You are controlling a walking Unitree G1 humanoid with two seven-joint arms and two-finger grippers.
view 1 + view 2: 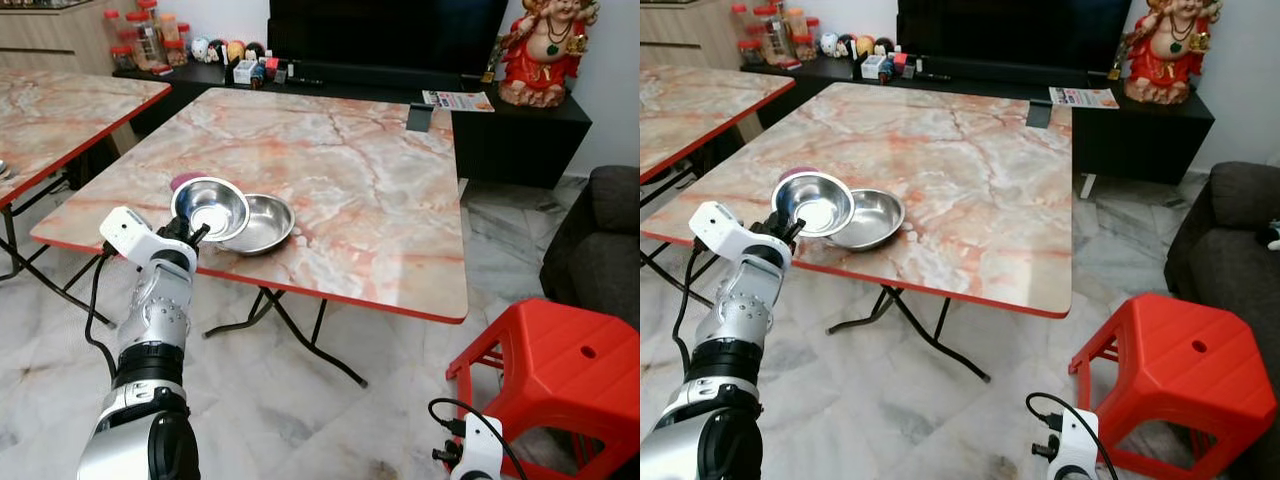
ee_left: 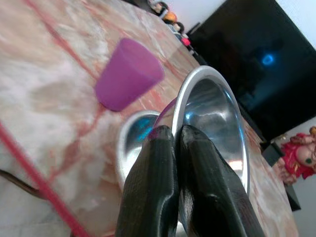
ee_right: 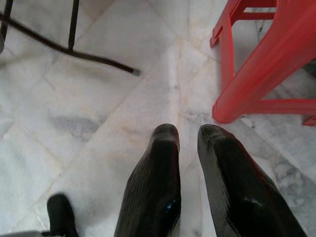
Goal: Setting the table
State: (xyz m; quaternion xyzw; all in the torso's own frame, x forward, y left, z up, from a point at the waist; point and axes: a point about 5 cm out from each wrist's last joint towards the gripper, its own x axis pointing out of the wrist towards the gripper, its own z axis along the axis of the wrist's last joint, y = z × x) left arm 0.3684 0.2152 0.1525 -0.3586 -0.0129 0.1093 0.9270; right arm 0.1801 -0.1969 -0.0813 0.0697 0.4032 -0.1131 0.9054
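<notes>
- The left end effector [image 1: 196, 234] is pinched closed on the near rim of the upper steel bowl [image 1: 211, 207], holding it tilted above the lower steel bowl [image 1: 258, 223] at the counter's [image 1: 380, 190] near-left edge.
- Thin polished steel: likely light, rigid, slippery; a rim pinch suits it.
- A purple cup [image 2: 127, 75] lies just beyond.
- The right end effector [image 3: 190, 136] hangs slightly parted, empty, over the floor.

The near left corner of the desk [image 1: 400, 200] is crowded: a tilted steel bowl [image 1: 210, 207] is pinched at its rim by the left hand [image 2: 173, 136], a second bowl [image 1: 262, 222] lies below it, and a purple cup [image 2: 127, 74] stands just behind. The middle, right and far parts of the marble top are left bare but for a small dark grey object at the far right corner. Beside the right hand [image 3: 187, 136], passage is narrowed by a red stool [image 1: 560, 375]; open floor [image 3: 74, 113] is seen elsewhere.
</notes>
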